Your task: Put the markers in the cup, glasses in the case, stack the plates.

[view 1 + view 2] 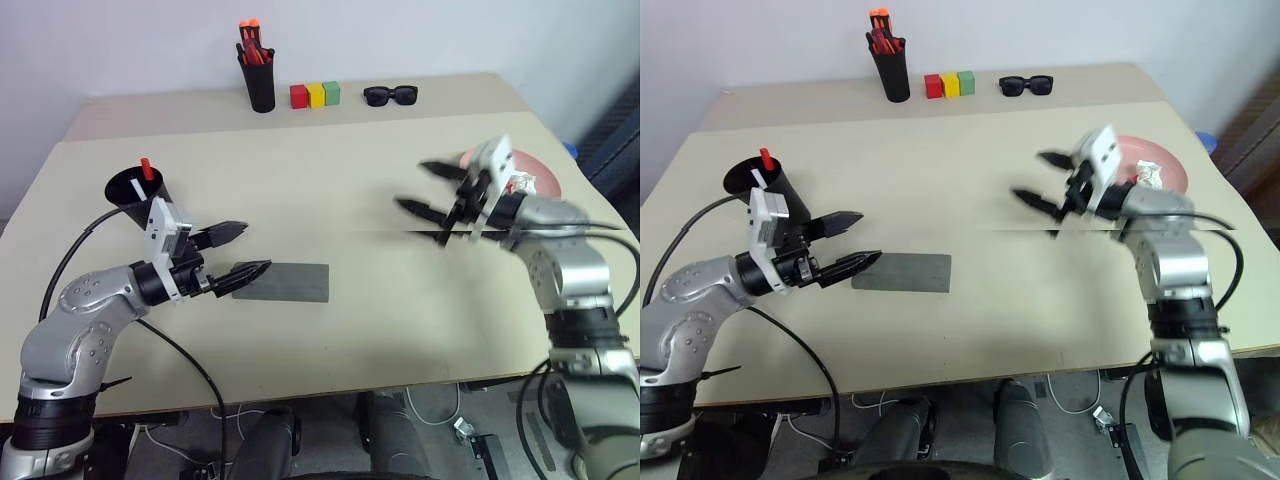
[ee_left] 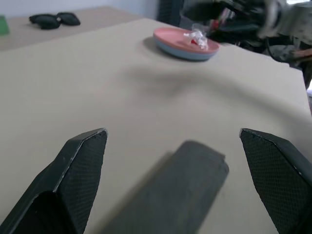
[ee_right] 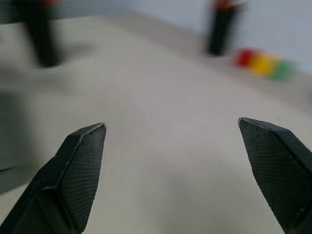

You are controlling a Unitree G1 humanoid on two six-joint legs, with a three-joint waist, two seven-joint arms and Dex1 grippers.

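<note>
The flat grey rectangular case (image 1: 282,282) lies closed on the beige table (image 1: 330,180), near the middle of its front half; the left gripper (image 1: 242,252) hangs just beside the case's left end with its 2 black fingers spread wide and nothing between them, the lower fingertip over the end of the case, well clear of it and not touching. In the left wrist view the case (image 2: 170,195) runs between the 2 parted fingers (image 2: 80,168).

The wide-mouthed black tapered cup (image 1: 135,195) stands upright near the table's left edge, behind the left gripper; a slim marker with a red end (image 1: 146,168) and a white marker (image 1: 134,190) stick up from it.

The right gripper (image 1: 428,188) is in the air over the right half of the table, blurred, fingers wide apart and holding nothing. Behind it, near the right edge, the salmon pink plate (image 2: 183,40) rests on the light blue plate (image 2: 187,52), stacked; a small crumpled clear wrapper (image 2: 197,36) lies on top.

At the back stand a narrower black cup of red-orange pens (image 1: 260,75), 3 small blocks in red, yellow and green (image 1: 316,95), and chunky black sunglasses (image 1: 390,95).
</note>
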